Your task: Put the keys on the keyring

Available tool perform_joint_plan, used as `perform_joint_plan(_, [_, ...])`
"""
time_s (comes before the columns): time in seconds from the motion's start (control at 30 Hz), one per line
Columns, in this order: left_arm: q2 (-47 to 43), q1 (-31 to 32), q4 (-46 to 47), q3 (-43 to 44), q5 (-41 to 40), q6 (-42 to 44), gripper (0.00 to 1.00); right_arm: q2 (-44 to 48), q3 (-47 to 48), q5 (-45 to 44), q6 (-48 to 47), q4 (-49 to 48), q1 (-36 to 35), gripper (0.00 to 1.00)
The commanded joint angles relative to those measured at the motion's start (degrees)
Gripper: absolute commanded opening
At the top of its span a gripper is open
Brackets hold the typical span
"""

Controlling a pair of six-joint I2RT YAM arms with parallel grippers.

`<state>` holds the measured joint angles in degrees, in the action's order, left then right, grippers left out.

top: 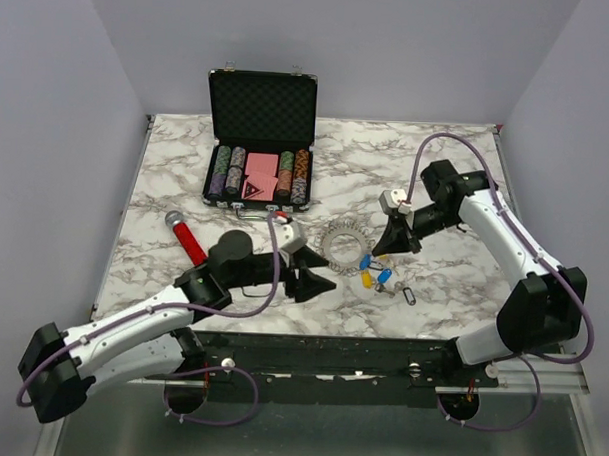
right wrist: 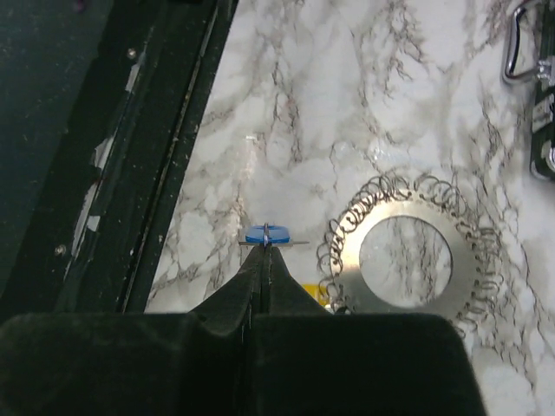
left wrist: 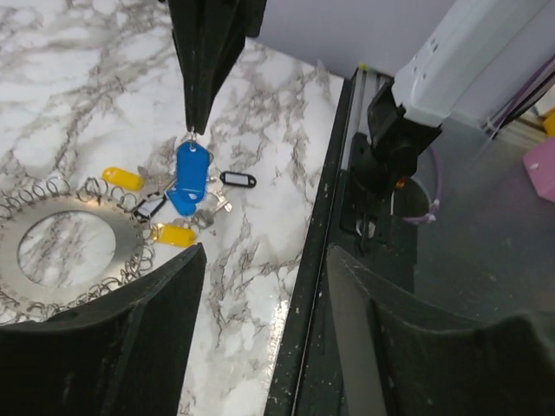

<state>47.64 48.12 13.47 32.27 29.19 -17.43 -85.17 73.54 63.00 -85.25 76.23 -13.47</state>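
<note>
The keyring (top: 346, 241) is a flat silvery ring fringed with wire loops, lying mid-table; it also shows in the wrist views (left wrist: 65, 251) (right wrist: 416, 251). The keys (top: 375, 274) lie in a cluster just right of it: yellow ones (left wrist: 121, 178) (left wrist: 173, 234), black ones (left wrist: 236, 179) and blue. My right gripper (right wrist: 264, 245) is shut on the small metal loop of a blue key (left wrist: 189, 173), which hangs from its tips (left wrist: 192, 130) over the cluster. My left gripper (left wrist: 264, 260) stands open and empty near the table's front edge, beside the keyring.
An open black case (top: 260, 136) of poker chips stands at the back, its handle (right wrist: 520, 52) toward the keyring. A red-handled tool (top: 189, 241) lies at the left. The black front rail (left wrist: 321, 260) runs well below my left gripper's fingers.
</note>
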Motion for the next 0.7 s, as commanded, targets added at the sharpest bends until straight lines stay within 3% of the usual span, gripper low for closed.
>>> perform_joint_plan(0.0, [7.45, 7.5, 6.29, 0.25, -10.98, 6.79, 0.63, -1.05, -1.64, 8.01, -4.21, 5.16, -3.04, 0.01])
perform_joint_plan(0.23, [13.35, 11.38, 15.08, -2.29, -17.32, 10.83, 0.5, -0.09, -4.45, 9.59, -7.99, 5.16, -4.45, 0.01])
perform_joint_plan(0.67, [19.24, 11.73, 34.06, -9.33, -8.45, 17.17, 0.45, 0.79, -9.9, 11.7, -16.87, 5.07, -5.07, 0.01])
